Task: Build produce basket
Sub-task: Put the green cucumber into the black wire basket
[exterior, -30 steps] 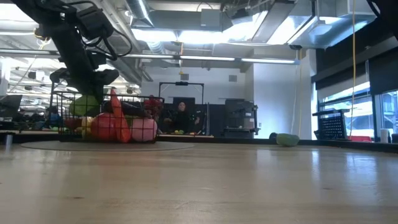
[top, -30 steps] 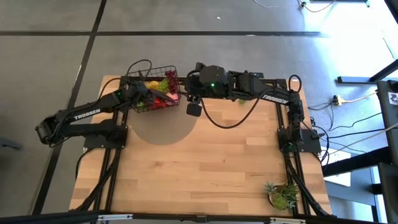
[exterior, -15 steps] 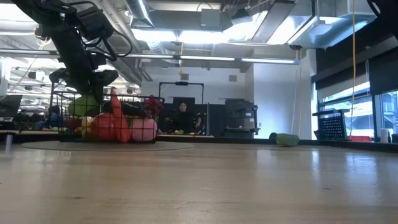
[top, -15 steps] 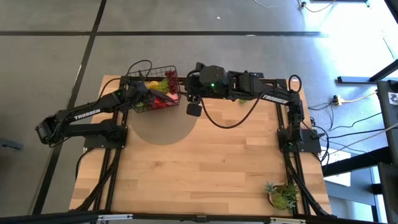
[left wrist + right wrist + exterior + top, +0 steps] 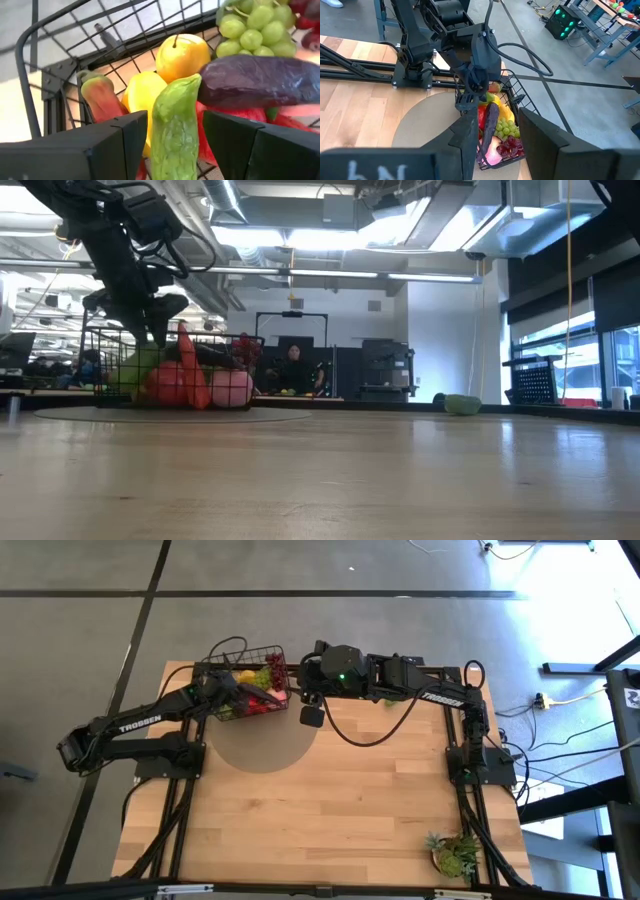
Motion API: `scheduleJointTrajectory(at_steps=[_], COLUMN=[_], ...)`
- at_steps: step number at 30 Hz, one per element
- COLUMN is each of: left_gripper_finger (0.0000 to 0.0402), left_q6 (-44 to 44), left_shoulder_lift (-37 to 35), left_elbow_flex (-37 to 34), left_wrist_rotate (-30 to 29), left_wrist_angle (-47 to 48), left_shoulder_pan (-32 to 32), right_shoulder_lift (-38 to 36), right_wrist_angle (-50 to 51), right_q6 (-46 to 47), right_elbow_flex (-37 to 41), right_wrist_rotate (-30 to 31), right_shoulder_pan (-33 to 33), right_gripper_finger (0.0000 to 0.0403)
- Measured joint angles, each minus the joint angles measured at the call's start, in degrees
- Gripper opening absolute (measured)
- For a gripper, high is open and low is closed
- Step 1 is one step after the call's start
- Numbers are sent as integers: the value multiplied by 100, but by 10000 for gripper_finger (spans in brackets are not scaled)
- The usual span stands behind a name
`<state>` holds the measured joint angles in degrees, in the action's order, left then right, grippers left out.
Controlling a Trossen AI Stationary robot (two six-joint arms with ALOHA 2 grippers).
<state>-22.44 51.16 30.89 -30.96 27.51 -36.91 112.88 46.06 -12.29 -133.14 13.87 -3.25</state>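
left gripper (image 5: 175, 130) – jaws open astride the cucumber (image 5: 175, 125) | basket (image 5: 222, 665) at the tabletop's far-left corner | right gripper (image 5: 312, 716) beside it, jaws parted, empty | risk – cucumber, propped on the heap, could tip out.

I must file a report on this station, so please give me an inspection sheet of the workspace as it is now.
Surface: wooden table, with a round mat under the basket.
Job's things: wire basket at the far edge holds lemons, grapes, eggplant; cucumber stands between the left fingers.
Clutter: potted plant at the near right corner.
Grippers: left gripper open over the basket; right gripper beside the basket, empty.
Cables: black loop hanging from the right arm; leads on the floor to the right.
Surroundings: a person sits in the background.
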Motion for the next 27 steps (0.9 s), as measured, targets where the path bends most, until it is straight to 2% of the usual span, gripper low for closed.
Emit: scheduleJointTrajectory(at_steps=[6, 13, 19, 25, 27], left_gripper_finger=[181, 181, 181, 181, 181], left_q6=[249, 783, 1343, 2186, 2262], left_shoulder_lift=[-158, -678, -931, -1003, -1008], left_elbow_flex=[11, 630, 1106, 1126, 1126], left_wrist_rotate=[52, 225, 1093, 2629, 2923], left_wrist_angle=[32, 301, 280, 457, 494], left_shoulder_pan=[0, 62, 343, 750, 905], right_shoulder_lift=[0, 0, 0, 0, 0], right_wrist_angle=[0, 0, 0, 1, 0], right_q6=[0, 0, 0, 0, 0], right_elbow_flex=[0, 0, 0, 0, 0], right_wrist_rotate=[0, 0, 0, 0, -3], right_shoulder_pan=[-2, 0, 0, 0, 0], right_gripper_finger=[133, 133, 133, 133, 133])
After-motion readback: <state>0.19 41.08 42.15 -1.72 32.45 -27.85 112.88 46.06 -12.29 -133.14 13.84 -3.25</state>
